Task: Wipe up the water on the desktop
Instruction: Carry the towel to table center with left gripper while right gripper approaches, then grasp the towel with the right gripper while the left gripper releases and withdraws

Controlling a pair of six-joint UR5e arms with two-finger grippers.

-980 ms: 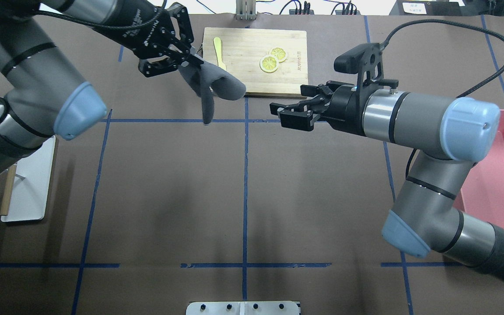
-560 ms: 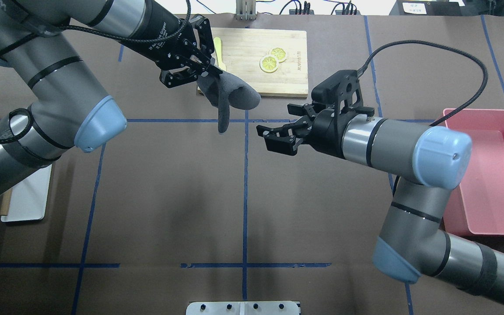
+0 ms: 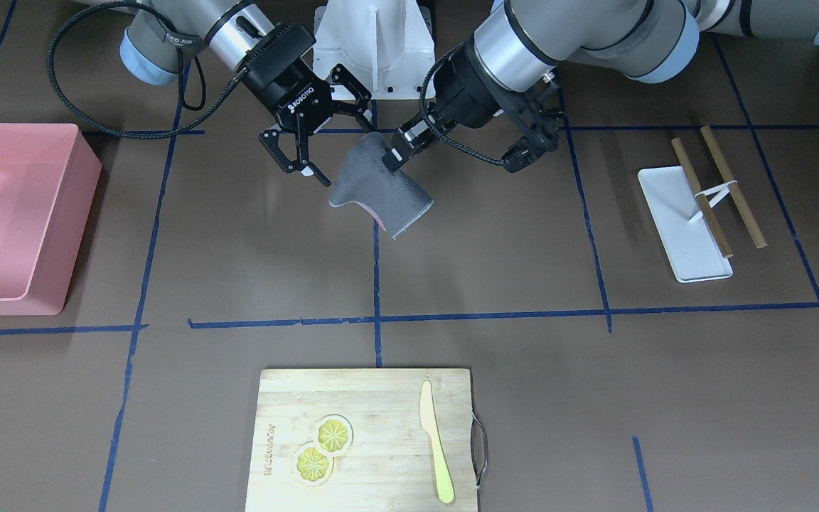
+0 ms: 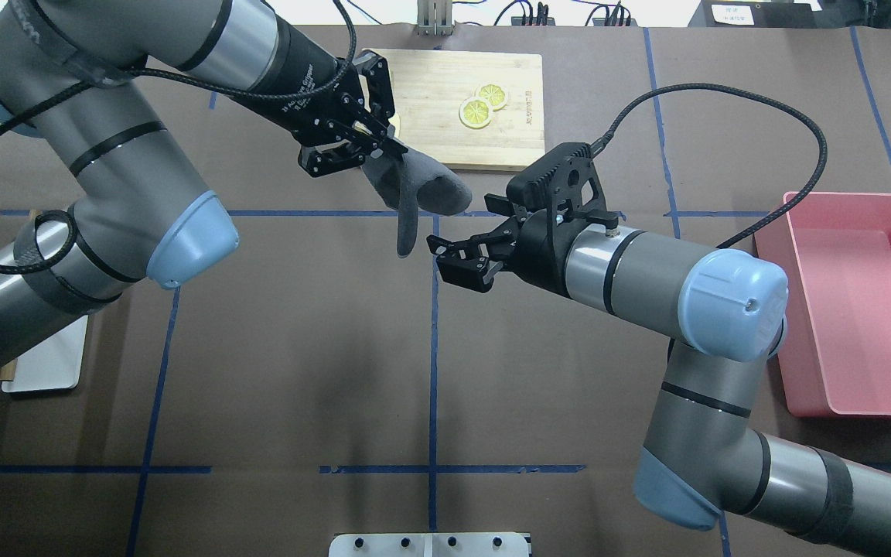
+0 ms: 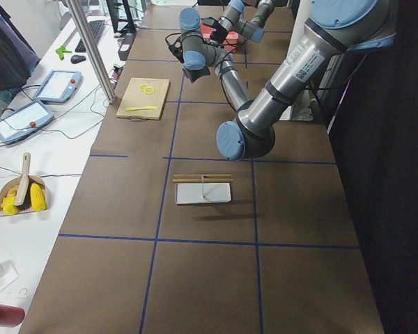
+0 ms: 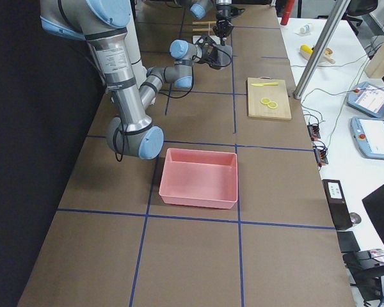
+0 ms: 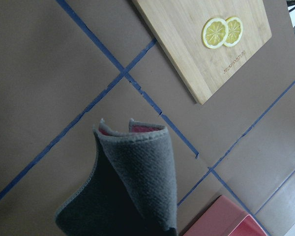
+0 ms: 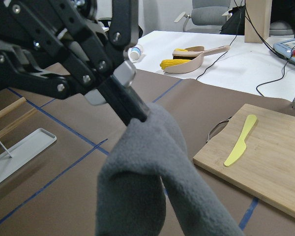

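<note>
One claw [image 4: 388, 145] holds cloth [image 4: 431, 190] by edge above desktop [image 4: 298, 348].

Bare desktop [image 4: 298, 371] spreads between cutting board [image 4: 492, 143], pink bin [image 4: 879, 309], white tray [image 4: 43, 363]; cloth [image 4: 422, 189] hangs mid-table.

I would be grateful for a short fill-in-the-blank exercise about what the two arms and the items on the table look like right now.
1. The left gripper grips the grey cloth, while the right gripper has its jaws ____.
2. On the cutting board lie ____ lemon slices and a yellow knife.
3. The bin on the robot's right side is ____ in colour.

Missing words: open; two; pink.
</note>
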